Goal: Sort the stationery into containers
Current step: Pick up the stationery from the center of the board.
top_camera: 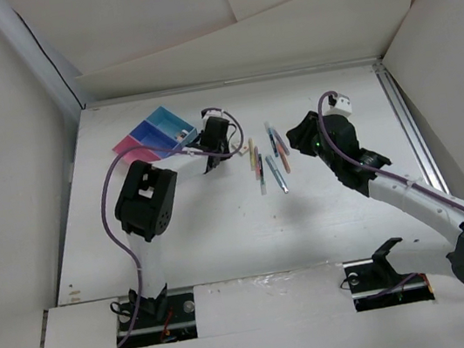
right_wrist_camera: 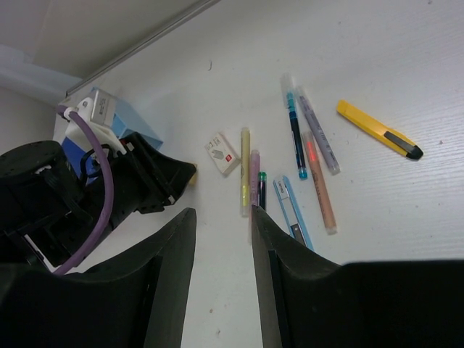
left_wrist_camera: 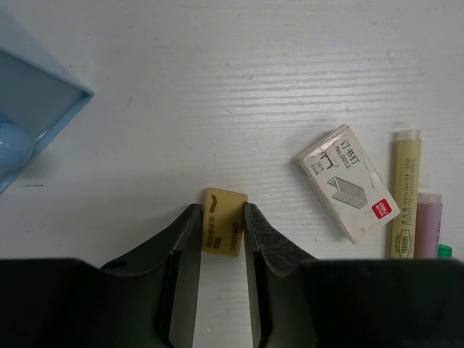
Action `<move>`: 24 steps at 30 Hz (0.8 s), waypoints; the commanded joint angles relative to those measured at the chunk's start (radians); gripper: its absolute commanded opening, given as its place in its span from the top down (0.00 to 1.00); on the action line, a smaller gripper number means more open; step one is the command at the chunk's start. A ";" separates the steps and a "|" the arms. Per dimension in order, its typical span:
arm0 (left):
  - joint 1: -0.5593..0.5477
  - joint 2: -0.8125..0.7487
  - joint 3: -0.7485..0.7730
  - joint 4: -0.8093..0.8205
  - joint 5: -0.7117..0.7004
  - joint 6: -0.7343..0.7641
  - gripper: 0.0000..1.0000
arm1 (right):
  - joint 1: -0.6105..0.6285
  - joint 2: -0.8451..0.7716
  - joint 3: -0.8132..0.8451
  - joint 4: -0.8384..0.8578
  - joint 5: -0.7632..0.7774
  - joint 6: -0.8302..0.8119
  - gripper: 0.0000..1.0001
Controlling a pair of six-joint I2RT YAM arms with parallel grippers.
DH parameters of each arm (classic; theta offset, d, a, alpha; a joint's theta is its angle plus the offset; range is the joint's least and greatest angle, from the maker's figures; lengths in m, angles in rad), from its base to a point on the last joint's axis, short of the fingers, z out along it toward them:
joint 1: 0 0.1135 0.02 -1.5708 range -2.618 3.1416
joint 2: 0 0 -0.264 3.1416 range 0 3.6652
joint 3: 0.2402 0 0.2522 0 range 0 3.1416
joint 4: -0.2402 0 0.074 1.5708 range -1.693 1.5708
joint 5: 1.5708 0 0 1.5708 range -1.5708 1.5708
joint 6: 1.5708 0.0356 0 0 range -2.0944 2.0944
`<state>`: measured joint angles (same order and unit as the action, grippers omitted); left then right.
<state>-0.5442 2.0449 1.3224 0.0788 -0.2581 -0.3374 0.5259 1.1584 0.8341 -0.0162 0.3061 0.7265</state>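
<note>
White table (top_camera: 223, 228), pale board walls around. We see left gripper (left_wrist_camera: 217, 212) clenched on small yellow eraser (left_wrist_camera: 223, 222), just left of staple box (left_wrist_camera: 346, 183). Blue container (left_wrist_camera: 36, 109) lies farther left of box. Pens (right_wrist_camera: 319, 181) lie loose on table right of box, none in container. Right gripper (right_wrist_camera: 223, 217) has its fingers parted, holding nothing, above table near box.

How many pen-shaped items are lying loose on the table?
8, clustered right of the staple box: yellow marker, pink marker, green-tipped pen, light blue pen, orange pen, teal pen, grey pen, and a yellow cutter farthest right. Others may be hidden.
</note>
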 commanded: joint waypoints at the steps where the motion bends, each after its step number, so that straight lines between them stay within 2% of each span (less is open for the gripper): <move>1: -0.002 -0.049 -0.038 -0.007 0.019 -0.041 0.98 | 0.011 -0.011 0.011 0.044 0.013 -0.006 0.58; 7: -0.002 -0.204 -0.071 0.026 0.062 -0.121 1.00 | 0.011 -0.011 0.011 0.035 0.013 -0.006 0.58; 10: -0.002 -0.285 -0.071 0.026 0.016 -0.152 1.00 | 0.011 -0.022 0.011 0.035 0.013 -0.006 0.58; 13: 0.065 -0.341 -0.048 0.012 0.002 -0.209 1.00 | 0.011 -0.022 0.011 0.035 0.013 -0.006 0.58; 20: 0.274 -0.290 0.046 0.012 0.100 -0.318 0.96 | 0.020 -0.031 0.011 0.035 0.004 -0.006 0.58; 24: 0.317 -0.197 0.161 -0.045 0.100 -0.321 0.95 | 0.020 -0.031 0.011 0.035 0.004 -0.006 0.58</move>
<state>-0.2306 1.7981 1.3975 0.0673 -0.1844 -0.6308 0.5377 1.1576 0.8341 -0.0170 0.3058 0.7265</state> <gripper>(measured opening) 0.221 0.423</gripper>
